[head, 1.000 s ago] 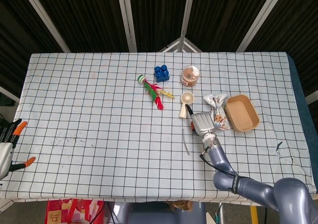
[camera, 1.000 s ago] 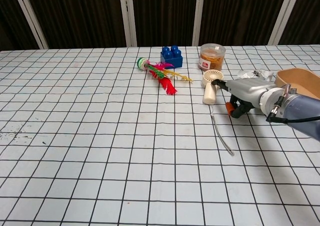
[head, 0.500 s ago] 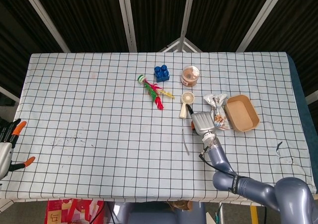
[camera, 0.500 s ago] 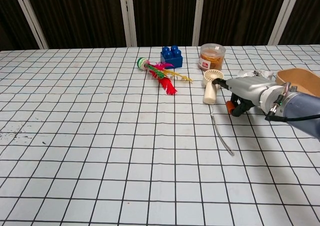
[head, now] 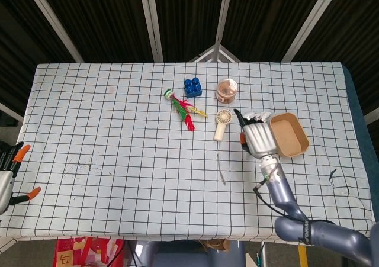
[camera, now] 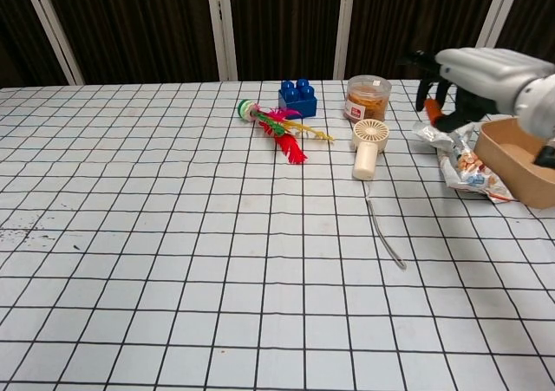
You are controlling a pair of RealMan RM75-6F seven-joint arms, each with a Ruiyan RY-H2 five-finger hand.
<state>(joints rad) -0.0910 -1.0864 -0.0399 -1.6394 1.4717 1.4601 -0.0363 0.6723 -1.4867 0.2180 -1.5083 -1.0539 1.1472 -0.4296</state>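
Note:
My right hand (head: 256,137) is lifted off the table and hangs over a crinkled snack bag (camera: 464,161), beside a shallow wooden tray (camera: 520,161). In the chest view the right hand (camera: 473,74) has its fingers bent downward and apart, with nothing in them. A cream hand-held fan (head: 221,124) lies just left of it, trailing a thin cord (head: 221,169). My left hand (head: 9,175) sits at the far left edge, off the table, fingers spread and holding nothing.
At the back stand a clear snack jar (head: 227,90) and a blue toy brick (head: 192,87). A red, green and yellow feather toy (head: 182,109) lies left of the fan. A checked cloth covers the table (head: 118,148).
My right hand has risen from the table beside the fan and moved right, towards the bag and the tray. The left hand has not moved.

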